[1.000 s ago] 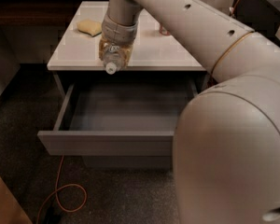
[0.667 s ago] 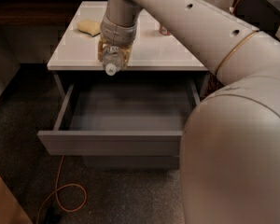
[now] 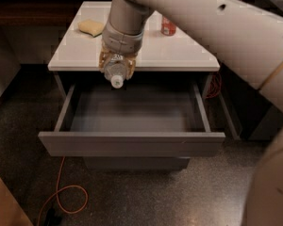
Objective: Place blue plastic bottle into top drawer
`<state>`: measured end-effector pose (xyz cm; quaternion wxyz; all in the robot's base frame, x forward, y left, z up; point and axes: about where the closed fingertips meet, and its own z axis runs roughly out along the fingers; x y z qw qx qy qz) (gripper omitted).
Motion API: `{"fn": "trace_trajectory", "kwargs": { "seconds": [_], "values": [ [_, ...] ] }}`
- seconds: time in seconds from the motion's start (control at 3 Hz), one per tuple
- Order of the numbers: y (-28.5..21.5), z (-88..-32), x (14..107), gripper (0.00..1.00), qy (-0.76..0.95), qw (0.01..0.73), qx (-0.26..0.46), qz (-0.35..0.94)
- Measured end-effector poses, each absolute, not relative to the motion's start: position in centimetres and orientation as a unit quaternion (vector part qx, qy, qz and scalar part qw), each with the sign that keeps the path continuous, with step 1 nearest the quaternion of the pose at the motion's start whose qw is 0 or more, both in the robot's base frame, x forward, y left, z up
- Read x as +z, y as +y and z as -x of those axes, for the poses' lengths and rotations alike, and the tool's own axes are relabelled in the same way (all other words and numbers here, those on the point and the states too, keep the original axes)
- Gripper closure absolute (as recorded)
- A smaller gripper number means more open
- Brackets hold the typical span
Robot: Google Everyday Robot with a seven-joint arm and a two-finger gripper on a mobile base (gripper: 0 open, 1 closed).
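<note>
Tool (image 3: 117,64) closed around the blue plastic bottle (image 3: 116,74), cap pointing down, at the front edge of the surface (image 3: 179,51). Carrying step: the top drawer (image 3: 132,144) stands open just below the tool, its dark interior showing no contents. The next move probably calls for lowering, then release. A red can (image 3: 168,26) stands behind.

This looks like a robot lab or test room, not a home. A white-topped desk (image 3: 179,55) stands on a dark speckled floor (image 3: 188,197). An orange cable (image 3: 61,194) loops loose across the floor, and red wiring (image 3: 216,86) hangs beside the desk. A big white robot arm (image 3: 203,22) fills the view. Its hand (image 3: 117,72) is above the back of the open drawer (image 3: 132,144), clasping a bottle (image 3: 115,72).
</note>
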<state>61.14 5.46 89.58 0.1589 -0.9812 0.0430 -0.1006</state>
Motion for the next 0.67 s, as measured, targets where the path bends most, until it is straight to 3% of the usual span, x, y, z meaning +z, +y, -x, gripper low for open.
{"fn": "trace_trajectory", "kwargs": {
  "seconds": [0.67],
  "values": [
    [4.2, -56.2, 88.0, 1.0, -0.003, 0.142, -0.063, 0.988]
  ]
}}
